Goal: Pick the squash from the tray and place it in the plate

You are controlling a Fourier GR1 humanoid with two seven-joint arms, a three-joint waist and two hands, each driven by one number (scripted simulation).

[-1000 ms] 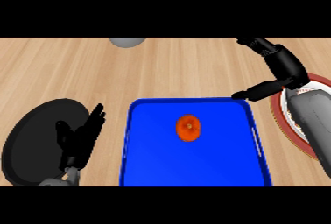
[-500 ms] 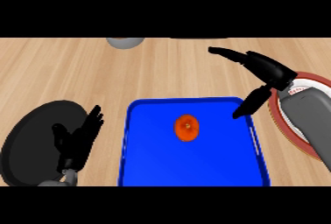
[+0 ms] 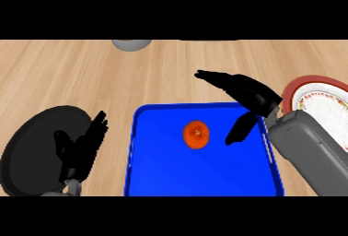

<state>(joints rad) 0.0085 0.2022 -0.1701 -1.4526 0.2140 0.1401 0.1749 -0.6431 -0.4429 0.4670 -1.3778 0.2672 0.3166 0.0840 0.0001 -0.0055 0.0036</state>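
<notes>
The right hand [image 3: 253,96] was held spread open and empty over the right side of the tray [image 3: 156,184], the squash [image 3: 195,134] lying just to its left, so the squash might be knocked aside if closed upon off-centre.

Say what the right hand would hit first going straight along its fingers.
Probably the grey round object at the far edge of the counter; the right hand points up-left over bare wood, away from the squash. Height is unclear.
</notes>
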